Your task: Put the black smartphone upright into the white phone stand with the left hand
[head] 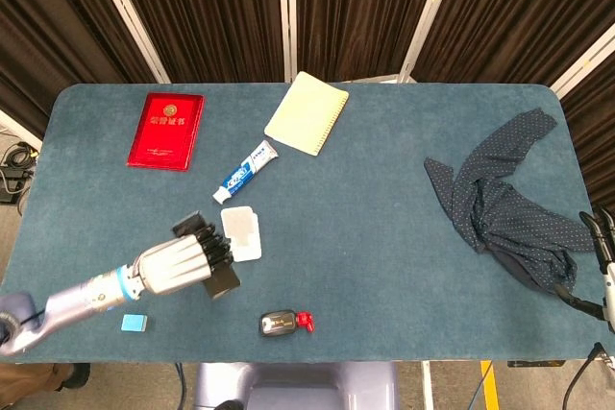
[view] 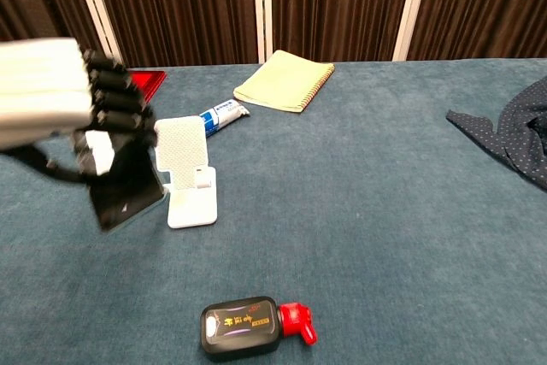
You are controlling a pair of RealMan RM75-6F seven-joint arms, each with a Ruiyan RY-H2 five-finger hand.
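Observation:
My left hand [head: 181, 261] [view: 60, 96] grips the black smartphone [head: 223, 281] [view: 126, 181] and holds it in the air, tilted, clear of the table. The phone hangs just left of the white phone stand [head: 241, 233] [view: 187, 173], which stands upright on the blue cloth with nothing in it. In the chest view the phone's lower edge is close beside the stand's base but apart from it. My right hand [head: 603, 237] shows at the far right edge of the head view, its dark fingers open.
A black bottle with a red cap [head: 282, 322] [view: 249, 326] lies near the front edge. A toothpaste tube [head: 245, 172] [view: 222, 113], a red booklet [head: 166, 131], a yellow notebook [head: 307, 112] and a dark dotted cloth [head: 507, 201] lie farther off. A small blue block [head: 133, 323] sits beside my left forearm.

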